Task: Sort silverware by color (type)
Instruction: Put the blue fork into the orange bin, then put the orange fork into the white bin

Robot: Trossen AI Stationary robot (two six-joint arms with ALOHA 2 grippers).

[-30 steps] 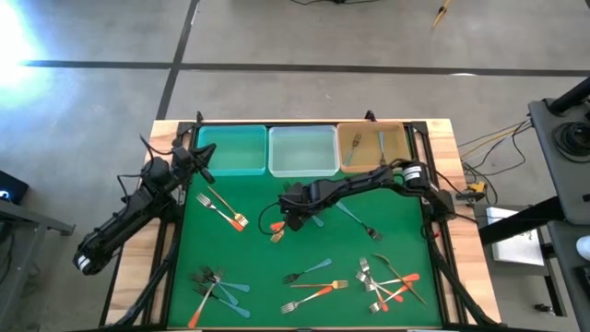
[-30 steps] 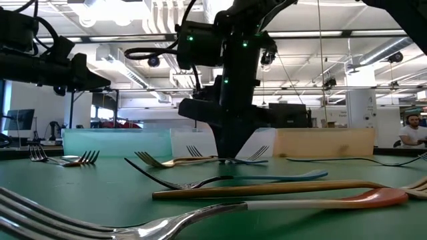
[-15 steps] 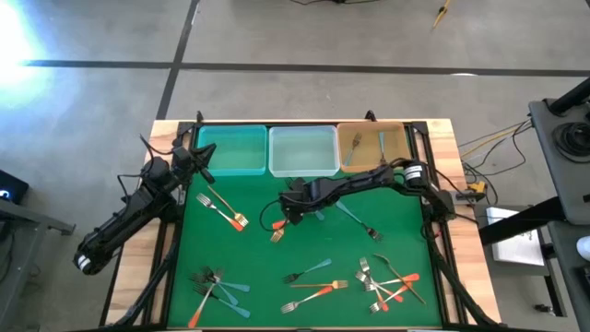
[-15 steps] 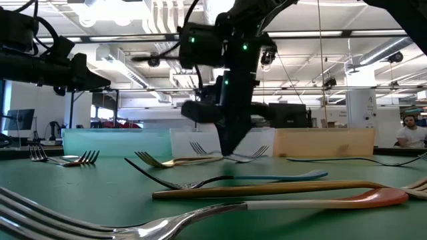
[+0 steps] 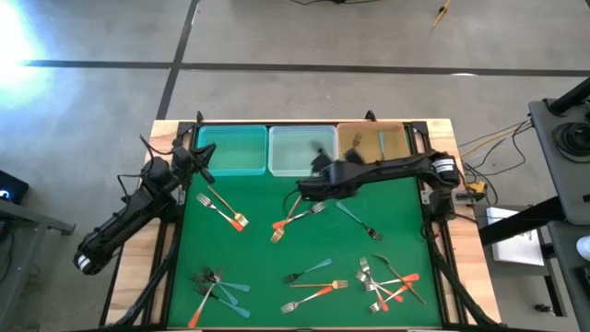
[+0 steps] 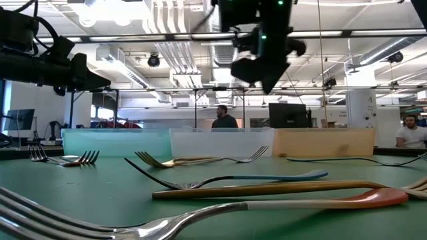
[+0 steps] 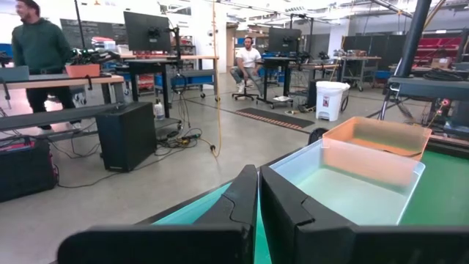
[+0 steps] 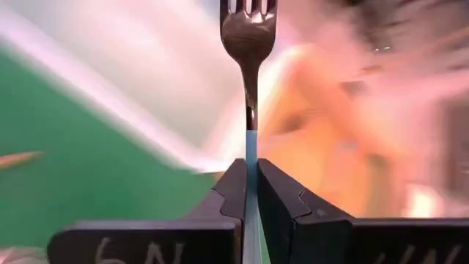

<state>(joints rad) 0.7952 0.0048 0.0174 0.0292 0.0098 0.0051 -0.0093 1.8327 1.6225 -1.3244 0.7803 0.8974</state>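
Now right pincer (image 8: 246,192) clamped on blue-handled fork (image 8: 248,44), silver tines forward; left pincer (image 7: 258,202) together

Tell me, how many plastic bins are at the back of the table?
3, in a row along the table's far edge: the teal bin nearest the left arm, the clear bin in the middle, the orange bin on the right arm's side. None looks hidden.

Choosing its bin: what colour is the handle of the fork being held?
Light blue, on the slim metal fork in the right pincer; right wrist view.
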